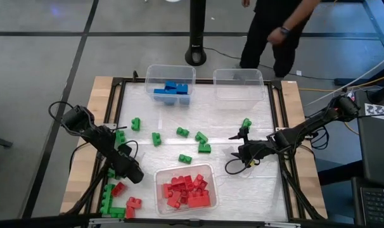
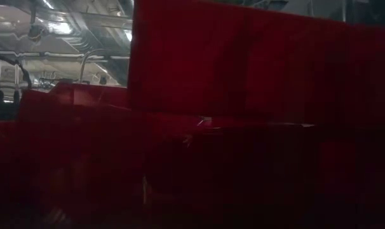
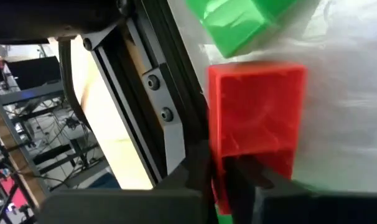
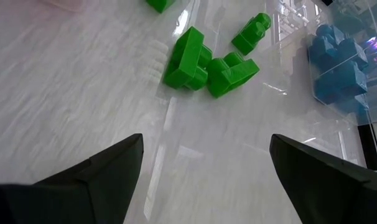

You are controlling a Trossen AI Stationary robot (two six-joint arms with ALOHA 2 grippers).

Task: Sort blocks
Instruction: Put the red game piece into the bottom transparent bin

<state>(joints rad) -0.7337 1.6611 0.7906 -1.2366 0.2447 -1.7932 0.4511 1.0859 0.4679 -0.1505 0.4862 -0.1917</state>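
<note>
Pick-up step, lower left: left gripper [image 3: 229, 180] closed on a red block [image 3: 257, 118]; next, carry to red bin [image 1: 208, 171]; right gripper [image 4: 204, 168] open, empty

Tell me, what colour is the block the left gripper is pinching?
Red. The left gripper is shut on a red block, best seen in the left wrist view.

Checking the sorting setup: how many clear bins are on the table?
3. The far-left bin holds blue blocks; the far-right bin looks empty; the near bin holds red blocks. None seems hidden.
</note>
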